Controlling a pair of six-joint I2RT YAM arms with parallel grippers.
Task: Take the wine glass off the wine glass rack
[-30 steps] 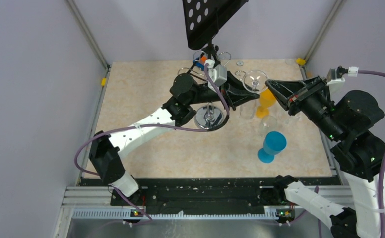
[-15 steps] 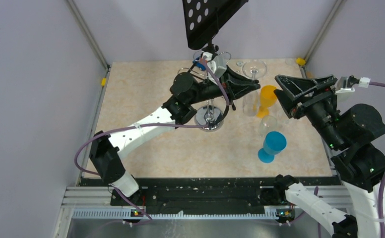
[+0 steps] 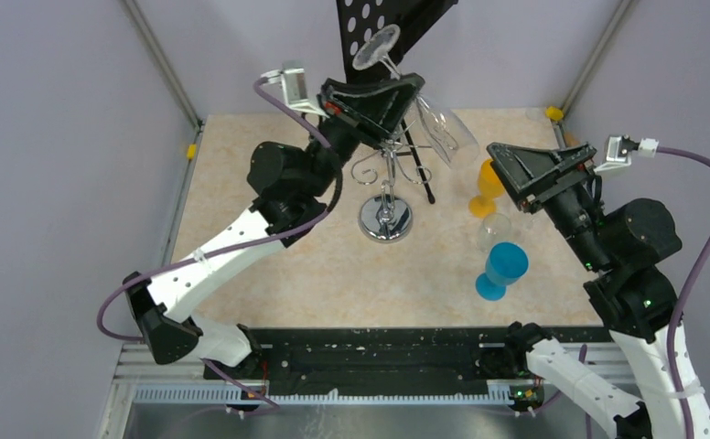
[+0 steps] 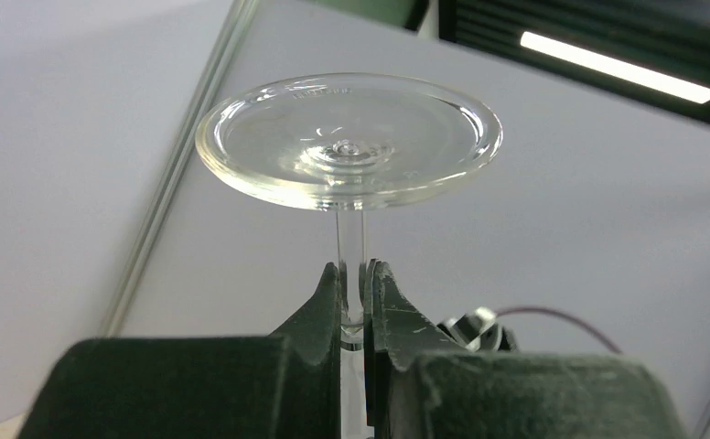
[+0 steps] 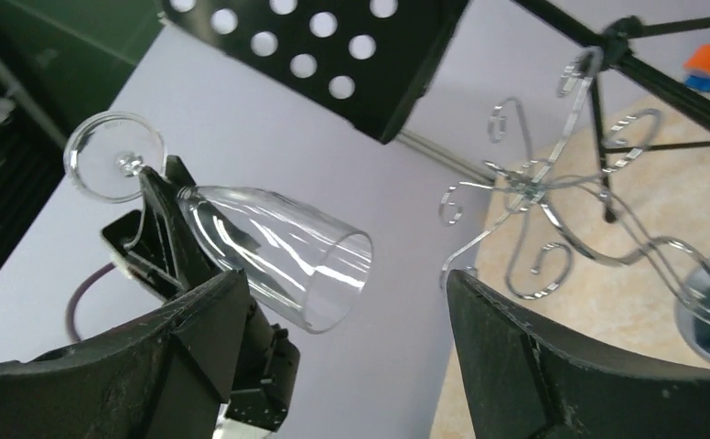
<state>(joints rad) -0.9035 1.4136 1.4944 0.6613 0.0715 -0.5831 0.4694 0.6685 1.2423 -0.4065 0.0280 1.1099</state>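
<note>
My left gripper [image 3: 406, 84] is raised high at the back and is shut on the stem of the clear wine glass [image 3: 445, 131]. The glass is tilted, foot [image 4: 349, 142] up and bowl down to the right, clear of the rack. In the left wrist view the stem [image 4: 351, 247] is pinched between the fingertips of the left gripper [image 4: 352, 274]. The chrome wine glass rack [image 3: 387, 172] stands below on its round mirrored base [image 3: 386, 220]; no glass shows on its arms. My right gripper [image 3: 507, 165] is open, just right of the bowl [image 5: 278, 251] and not touching it.
A black tripod stand with a perforated plate [image 3: 383, 23] rises behind the rack. An orange glass [image 3: 489, 183], a clear glass [image 3: 493, 229] and a blue glass [image 3: 502, 270] stand on the table under and beside the right gripper. Grey walls close the cell on three sides.
The left arm has swung the glass up and back-left, away from the rack's arms, and tilted it. The right gripper, shut near the glass's foot before, has opened and drawn back slightly.
</note>
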